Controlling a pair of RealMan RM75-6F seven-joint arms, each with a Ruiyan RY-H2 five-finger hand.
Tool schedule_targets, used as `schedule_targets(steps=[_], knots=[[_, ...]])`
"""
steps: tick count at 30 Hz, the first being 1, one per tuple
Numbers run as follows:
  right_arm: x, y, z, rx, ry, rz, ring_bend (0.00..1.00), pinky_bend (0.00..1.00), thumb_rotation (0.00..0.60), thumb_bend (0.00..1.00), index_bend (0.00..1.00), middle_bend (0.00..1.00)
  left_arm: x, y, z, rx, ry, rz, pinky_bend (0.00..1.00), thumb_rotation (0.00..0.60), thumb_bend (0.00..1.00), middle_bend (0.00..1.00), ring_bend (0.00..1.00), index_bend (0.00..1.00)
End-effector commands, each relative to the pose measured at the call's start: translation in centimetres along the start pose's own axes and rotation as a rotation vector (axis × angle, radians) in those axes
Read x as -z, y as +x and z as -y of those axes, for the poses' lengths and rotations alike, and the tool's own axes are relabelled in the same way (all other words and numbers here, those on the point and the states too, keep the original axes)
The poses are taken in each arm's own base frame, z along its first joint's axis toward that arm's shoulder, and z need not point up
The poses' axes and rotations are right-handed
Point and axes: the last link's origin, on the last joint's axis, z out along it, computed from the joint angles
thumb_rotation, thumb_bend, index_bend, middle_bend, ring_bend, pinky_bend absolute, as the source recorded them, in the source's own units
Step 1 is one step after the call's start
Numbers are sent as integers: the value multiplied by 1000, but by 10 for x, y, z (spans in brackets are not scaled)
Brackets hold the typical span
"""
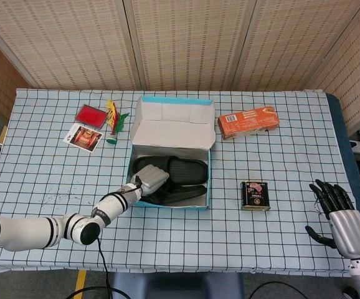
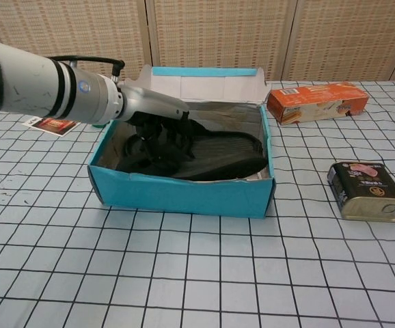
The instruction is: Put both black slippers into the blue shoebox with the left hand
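The blue shoebox (image 1: 207,187) (image 2: 184,198) stands mid-table with its lid tipped up at the back. Both black slippers (image 1: 183,169) (image 2: 221,156) lie inside it, one in front of the other, below the rim. My left hand (image 1: 150,175) (image 2: 158,133) reaches into the box's left end and grips the front slipper, its dark fingers curled on it. My right hand (image 1: 340,215) hovers open at the table's front right corner, far from the box. It shows only in the head view.
An orange carton (image 1: 247,122) (image 2: 317,102) lies behind the shoebox to the right. A tin can (image 1: 255,195) (image 2: 370,190) sits right of the box. A red card (image 1: 91,114), a photo card (image 1: 83,137) and a feathered toy (image 1: 113,121) lie at the back left.
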Motion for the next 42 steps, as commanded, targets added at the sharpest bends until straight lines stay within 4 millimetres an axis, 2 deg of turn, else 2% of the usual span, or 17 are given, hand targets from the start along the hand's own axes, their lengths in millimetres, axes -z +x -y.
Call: schedule_targets(steps=[1, 7, 9, 11, 14, 16, 17, 19, 27, 30, 33, 34, 36, 37, 39, 42], knots=[[0, 0, 0, 0, -2, -1, 0, 0, 600, 119, 0, 0, -5, -6, -2, 1, -4, 14, 622, 600, 838, 742, 655, 767], [1, 1, -1, -3, -4, -1, 0, 0, 600, 118, 0, 0, -12, -13, -3, -9, -7, 24, 618, 600, 828, 740, 656, 765], [1, 2, -1, -4, -4, -2, 0, 0, 600, 118, 0, 0, -12, -11, -6, -10, -15, 7, 588, 600, 801, 713, 639, 737], [1, 2, -2, -5, -5, -3, 0, 0, 600, 118, 0, 0, -10, -9, -8, -7, -30, -25, 478, 600, 708, 560, 517, 556], [1, 2, -1, -4, -3, -1, 0, 0, 600, 119, 0, 0, -5, -4, -11, 41, -58, -70, 324, 600, 603, 247, 220, 197], [2, 2, -1, -5, 0, -1, 0, 0, 599, 118, 0, 0, -3, 1, -11, 81, -74, -98, 250, 600, 560, 96, 74, 44], [2, 2, -1, -4, 0, -2, 0, 0, 599, 118, 0, 0, -2, 2, -11, 95, -81, -111, 220, 600, 546, 45, 31, 11], [3, 3, -1, -5, 0, -5, 0, 0, 599, 119, 0, 0, 1, 5, -9, 108, -93, -137, 193, 600, 525, 1, 0, 0], [4, 3, 0, 0, -1, -10, 0, 0, 600, 118, 0, 0, 13, 9, 0, 130, -107, -168, 153, 600, 472, 0, 0, 0], [4, 3, 0, 1, 0, -11, 0, 0, 600, 118, 0, 0, 29, 16, 4, 158, -112, -200, 149, 600, 471, 0, 0, 0], [5, 5, 0, 0, 3, -19, 0, 0, 600, 119, 0, 0, 61, 22, 15, 167, -108, -318, 144, 600, 473, 0, 0, 0], [6, 6, 0, 2, 4, -23, 0, 0, 599, 119, 0, 0, 80, 20, 25, 166, -90, -391, 143, 600, 473, 0, 0, 0], [7, 8, -1, 9, 5, -30, 0, 0, 599, 119, 0, 0, 114, 7, 46, 156, -28, -504, 143, 600, 472, 0, 0, 0], [8, 8, -1, 13, 3, -34, 0, 0, 599, 118, 0, 0, 139, -9, 63, 157, 37, -560, 143, 600, 472, 0, 0, 0], [9, 8, -2, 23, -7, -34, 0, 0, 600, 118, 0, 0, 175, -44, 89, 138, 162, -606, 139, 600, 470, 0, 0, 0], [9, 8, -2, 26, -11, -32, 0, 0, 600, 118, 0, 0, 190, -59, 98, 131, 211, -621, 124, 600, 469, 0, 0, 0]])
